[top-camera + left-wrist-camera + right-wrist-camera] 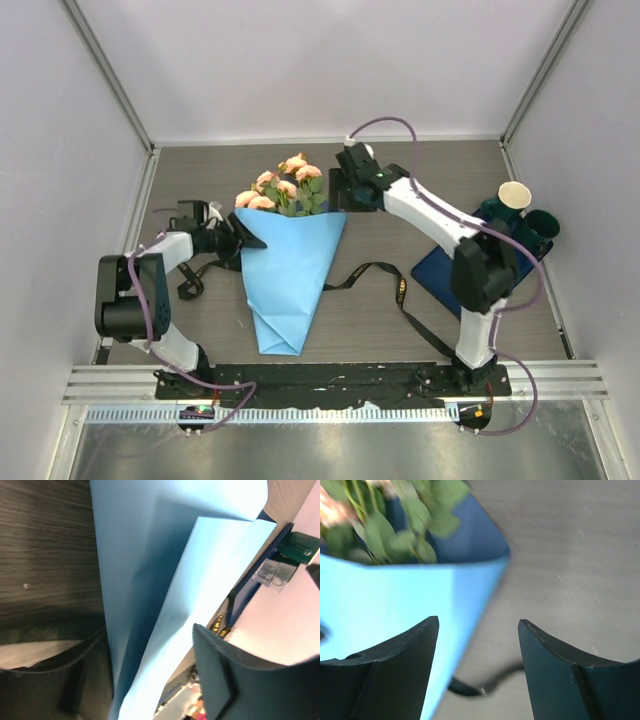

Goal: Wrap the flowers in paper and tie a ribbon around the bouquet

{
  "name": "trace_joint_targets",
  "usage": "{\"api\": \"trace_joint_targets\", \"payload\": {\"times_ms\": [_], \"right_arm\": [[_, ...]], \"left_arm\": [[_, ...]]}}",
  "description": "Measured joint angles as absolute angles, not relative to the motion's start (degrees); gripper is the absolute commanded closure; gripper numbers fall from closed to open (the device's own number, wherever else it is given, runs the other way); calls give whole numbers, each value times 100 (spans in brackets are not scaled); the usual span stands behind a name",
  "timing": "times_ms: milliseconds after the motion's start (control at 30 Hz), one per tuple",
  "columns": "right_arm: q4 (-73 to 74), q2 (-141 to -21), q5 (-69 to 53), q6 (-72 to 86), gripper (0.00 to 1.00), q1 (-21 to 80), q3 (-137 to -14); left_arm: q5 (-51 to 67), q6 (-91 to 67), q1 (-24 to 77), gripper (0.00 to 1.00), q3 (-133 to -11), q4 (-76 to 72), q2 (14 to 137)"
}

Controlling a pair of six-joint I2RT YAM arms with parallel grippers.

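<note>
**Flanking the wrapped cone, both grippers open**

Left gripper point(147, 632): fingers apart with the paper point(150, 555) edge between them, not pinched. Right gripper point(479, 625): fingers wide and empty, just beside the cone's upper-right corner. The bouquet point(290, 270) lies centre frame, flowers point(283, 188) toward the top. The ribbon point(375, 272) appears to run under the cone, loose on both sides, probably laid there for tying. Not yet tied.

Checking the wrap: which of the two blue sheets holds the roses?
The light blue paper, folded into a cone mid-table; the dark navy mat lies flat off to the right.
</note>
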State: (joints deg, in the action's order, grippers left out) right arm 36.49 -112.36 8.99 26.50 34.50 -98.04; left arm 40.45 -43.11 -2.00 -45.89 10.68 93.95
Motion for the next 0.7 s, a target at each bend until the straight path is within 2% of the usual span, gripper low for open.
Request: {"api": "trace_joint_targets", "payload": {"times_ms": [200, 267, 300, 367, 467, 700], "right_arm": [[3907, -9050, 1190, 2908, 28, 3426, -7448], [4051, -8425, 1247, 3068, 29, 3417, -6766], [4158, -8121, 1278, 3168, 29, 3409, -6414], [4379, -7627, 1297, 3378, 30, 3402, -5800], [4405, -7192, 1232, 3664, 29, 3400, -4923], [3948, -7185, 1118, 3955, 36, 3452, -3747]], "left_arm": [[3089, -3935, -200, 23, -4886, 2130, 8235], [2694, -3953, -200, 19, -4825, 2449, 7734], [2451, -3986, -200, 13, -4746, 2578, 7430], [1929, -4171, -220, 10, -4471, 2816, 6744], [1380, -4495, -403, 0, -4038, 3214, 5765], [464, -5162, -1406, 0, -3662, 4209, 5033]]}}
